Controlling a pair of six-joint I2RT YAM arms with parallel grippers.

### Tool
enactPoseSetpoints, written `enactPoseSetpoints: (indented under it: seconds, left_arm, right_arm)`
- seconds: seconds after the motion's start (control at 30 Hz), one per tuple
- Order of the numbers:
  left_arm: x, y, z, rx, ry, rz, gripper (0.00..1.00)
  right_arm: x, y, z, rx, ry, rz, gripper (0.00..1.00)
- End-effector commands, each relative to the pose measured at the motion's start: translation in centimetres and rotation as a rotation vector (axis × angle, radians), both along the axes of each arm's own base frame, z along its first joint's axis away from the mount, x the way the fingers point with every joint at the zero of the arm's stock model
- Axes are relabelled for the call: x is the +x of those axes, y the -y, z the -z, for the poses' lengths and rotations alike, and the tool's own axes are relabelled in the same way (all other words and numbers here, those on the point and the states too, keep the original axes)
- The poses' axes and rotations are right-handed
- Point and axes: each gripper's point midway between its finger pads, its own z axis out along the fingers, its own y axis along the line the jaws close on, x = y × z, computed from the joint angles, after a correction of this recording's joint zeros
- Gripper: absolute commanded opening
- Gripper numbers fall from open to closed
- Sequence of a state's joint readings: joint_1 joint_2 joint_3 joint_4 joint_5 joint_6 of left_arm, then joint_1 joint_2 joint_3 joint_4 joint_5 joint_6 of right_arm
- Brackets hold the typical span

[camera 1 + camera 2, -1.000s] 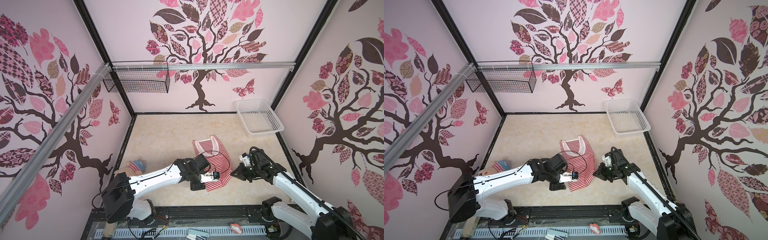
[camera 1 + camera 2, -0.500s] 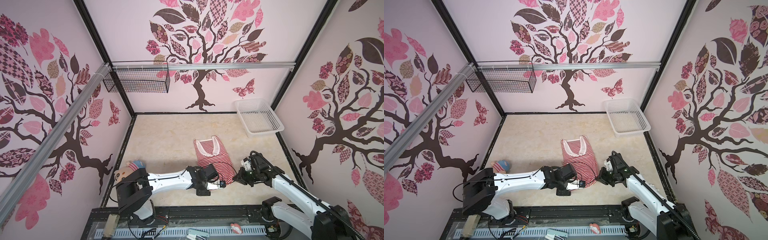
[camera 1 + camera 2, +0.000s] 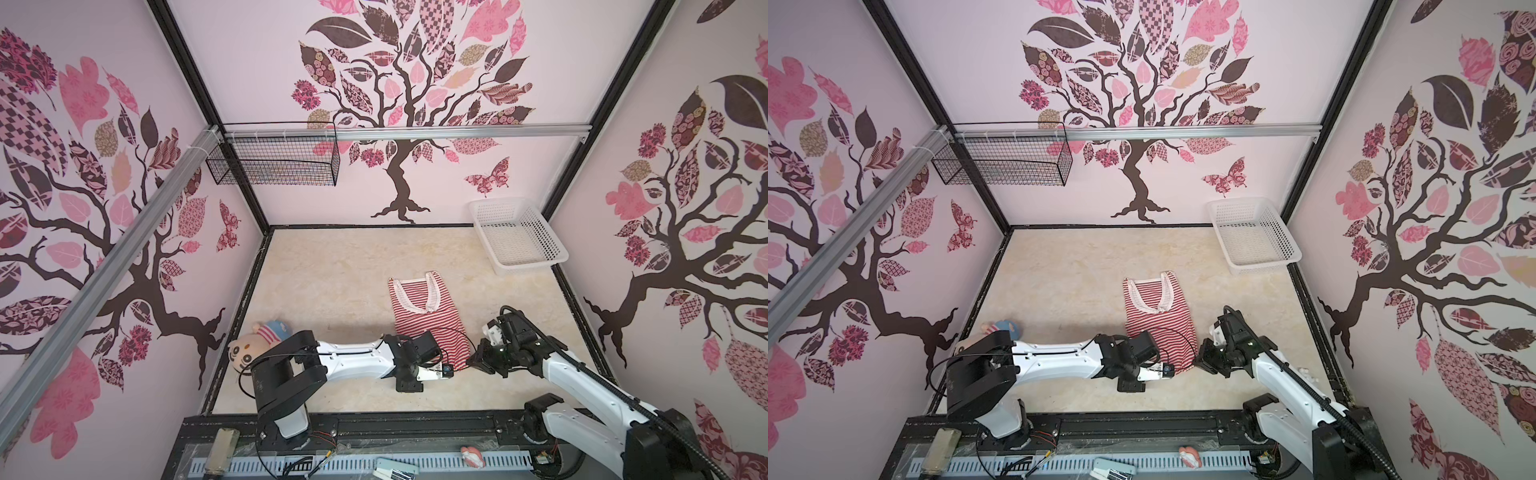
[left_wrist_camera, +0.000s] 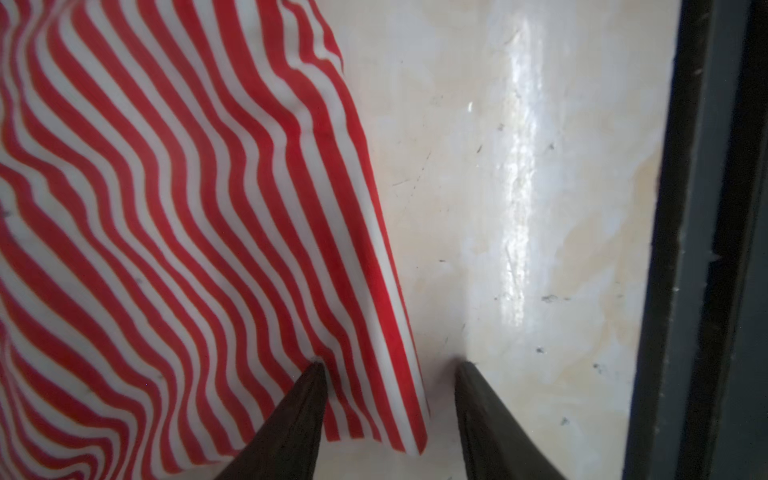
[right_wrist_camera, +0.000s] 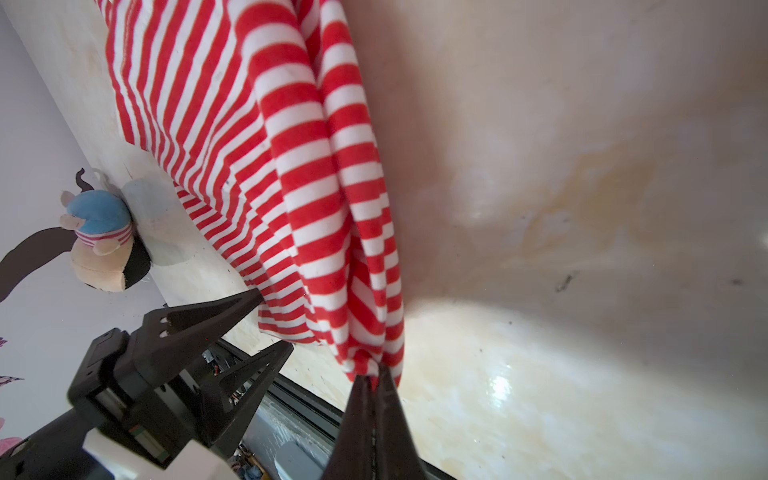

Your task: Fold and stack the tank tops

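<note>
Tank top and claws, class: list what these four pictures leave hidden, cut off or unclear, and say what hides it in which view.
- Near-left hem corner of the tank top: in both top views the left arm's wrist covers it.
- Left claw: open astride the hem; whether a finger is under the cloth is unclear.
- Right claw: shut on bunched cloth; the pinched corner is hidden.
- Plush doll: partly behind the left arm.

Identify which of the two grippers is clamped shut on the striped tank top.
The right gripper: its jaws pinch a bunched corner of the tank top. The left gripper stands open, straddling the hem's other corner.
</note>
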State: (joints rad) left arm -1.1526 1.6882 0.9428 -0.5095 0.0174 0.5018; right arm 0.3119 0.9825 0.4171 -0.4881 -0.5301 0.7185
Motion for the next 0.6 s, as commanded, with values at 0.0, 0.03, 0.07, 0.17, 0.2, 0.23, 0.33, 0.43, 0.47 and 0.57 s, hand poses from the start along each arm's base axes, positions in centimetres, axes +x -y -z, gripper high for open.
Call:
enactPoseSetpoints:
  seconds: [0.0, 0.03, 0.07, 0.17, 0.2, 0.23, 0.33, 0.43, 0.47, 0.57]
  left_arm:
    - [0.2, 0.2, 0.7, 0.018, 0.013, 0.010, 0.52]
    - [0.2, 0.1, 0.9, 0.023, 0.011, 0.008, 0.51]
    - [0.2, 0.0, 1.0, 0.030, 0.008, 0.007, 0.50]
    - [0.0, -0.1, 1.1, 0.030, 0.000, 0.006, 0.46]
    - [0.0, -0.2, 1.1, 0.032, -0.001, 0.008, 0.45]
    - [0.0, -0.3, 1.2, 0.036, 0.000, 0.008, 0.43]
    - [0.1, -0.5, 1.3, 0.046, 0.003, 0.007, 0.39]
    - [0.4, -0.6, 1.3, 0.048, 0.016, -0.001, 0.35]
    - [0.5, -0.5, 1.2, 0.047, 0.020, -0.004, 0.32]
    - [1.0, -0.5, 1.2, 0.058, 0.038, -0.011, 0.15]
  right_arm:
    - [0.1, 0.1, -0.3, -0.004, -0.006, 0.004, 0.02]
    - [0.1, 0.1, -0.3, -0.003, -0.004, 0.004, 0.02]
    - [0.1, 0.1, -0.4, -0.004, -0.002, 0.004, 0.02]
    - [0.2, 0.1, -0.6, -0.003, 0.000, 0.005, 0.02]
    - [0.1, 0.1, -0.6, -0.005, -0.001, 0.005, 0.02]
    - [0.2, 0.1, -0.6, -0.006, 0.002, 0.004, 0.02]
    - [0.3, 0.1, -0.7, -0.008, 0.005, 0.005, 0.02]
    - [0.3, 0.1, -0.8, -0.007, 0.006, 0.003, 0.02]
    - [0.3, 0.1, -0.8, -0.006, 0.006, 0.003, 0.02]
    - [0.4, 0.0, -0.9, -0.003, 0.010, 0.002, 0.02]
